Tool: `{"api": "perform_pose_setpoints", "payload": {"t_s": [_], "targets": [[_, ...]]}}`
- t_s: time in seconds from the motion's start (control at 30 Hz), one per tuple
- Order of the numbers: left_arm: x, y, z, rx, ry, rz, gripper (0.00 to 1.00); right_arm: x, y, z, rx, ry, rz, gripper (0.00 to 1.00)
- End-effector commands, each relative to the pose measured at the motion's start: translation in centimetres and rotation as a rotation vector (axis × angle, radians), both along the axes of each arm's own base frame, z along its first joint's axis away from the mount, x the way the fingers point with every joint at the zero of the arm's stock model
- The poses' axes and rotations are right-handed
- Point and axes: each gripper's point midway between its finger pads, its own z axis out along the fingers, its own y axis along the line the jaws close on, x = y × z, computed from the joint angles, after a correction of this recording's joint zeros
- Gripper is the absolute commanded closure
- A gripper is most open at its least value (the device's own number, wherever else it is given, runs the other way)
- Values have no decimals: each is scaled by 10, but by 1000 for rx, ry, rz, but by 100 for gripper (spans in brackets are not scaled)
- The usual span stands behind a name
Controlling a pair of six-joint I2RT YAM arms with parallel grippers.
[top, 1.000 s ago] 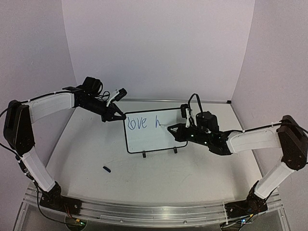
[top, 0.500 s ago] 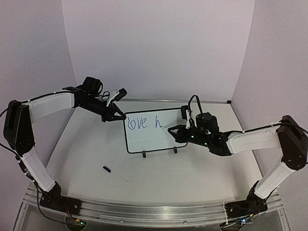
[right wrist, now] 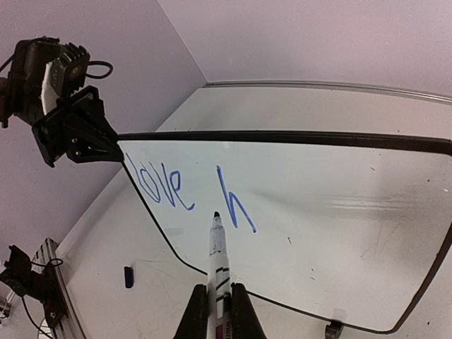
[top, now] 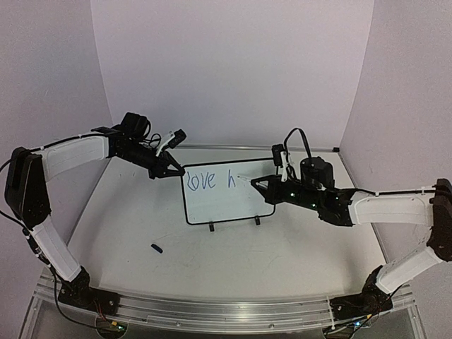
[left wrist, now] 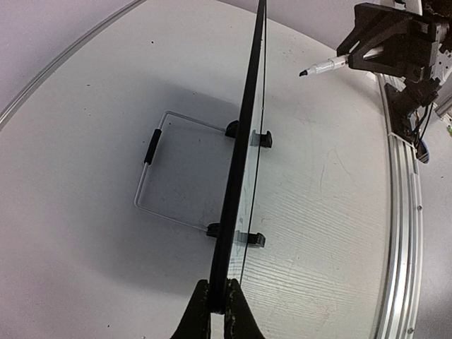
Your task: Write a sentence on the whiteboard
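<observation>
The whiteboard [top: 220, 206] is stood at the middle of the table [top: 212, 272], its upper left corner clamped by the left hand [top: 175, 171]. A marker [right wrist: 216, 246] is gripped in the right hand [top: 260, 185], its tip seemingly just off the board beside the unfinished sentence [top: 210, 181], "love h".

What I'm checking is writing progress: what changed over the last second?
The right tool, shut on the marker, drew back rightward and slightly up, its arm swinging outward; the tip stands clear of the whiteboard. Unchanged: the sentence reads "love h", the left tool stays clamped on the board's corner, the blue cap has not moved.
</observation>
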Motion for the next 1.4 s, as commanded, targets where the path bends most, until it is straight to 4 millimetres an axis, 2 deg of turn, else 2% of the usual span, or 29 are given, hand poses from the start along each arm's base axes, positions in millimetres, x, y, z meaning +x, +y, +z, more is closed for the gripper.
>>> {"api": "perform_pose_setpoints", "payload": {"t_s": [0.0,0.73,1.07,1.37], "targets": [[7,9,13,28,-98,25,100,7,-4,6,-39,-31,-25,100],[8,9,11,32,-92,26,100,28,10,-8,-71,-14,-48,100],[8,9,13,30,-97,27,100,32,-3,-17,-85,10,-123,100],[7,10,15,29,-101,26,100,30,-14,-4,-72,-11,-164,100]]}}
